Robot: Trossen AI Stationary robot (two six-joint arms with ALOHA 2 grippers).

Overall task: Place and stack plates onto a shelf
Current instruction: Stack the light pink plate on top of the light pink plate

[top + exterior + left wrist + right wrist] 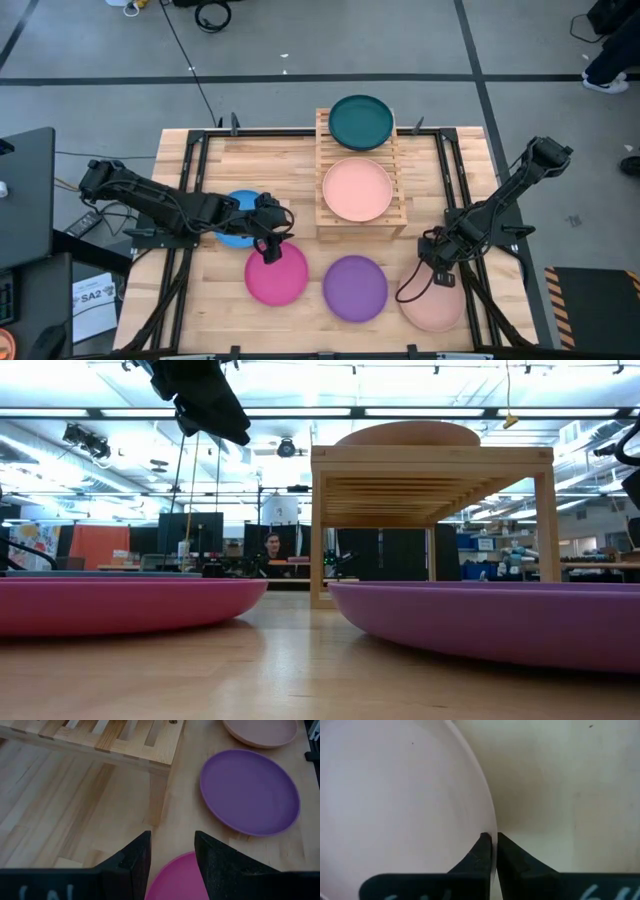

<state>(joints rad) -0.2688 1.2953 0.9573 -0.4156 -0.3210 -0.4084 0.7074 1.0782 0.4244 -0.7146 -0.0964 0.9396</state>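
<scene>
At the near edge of the table, you see the right gripper [491, 851] closed on the rim of a salmon plate [432, 305]. Beside it lie the purple plate [355, 287] and magenta plate [277, 275]. The left gripper [171, 865] hangs over the magenta plate, fingers apart, holding nothing. Farther back, the shelf [327, 222] carries a second salmon plate [357, 190] and a teal plate [361, 122]

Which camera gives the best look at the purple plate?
The high view: the whole purple plate shows, round and unobstructed. The left wrist view also shows it, nearly whole but slanted. The low view sees only its rim. The right wrist view misses it.
</scene>
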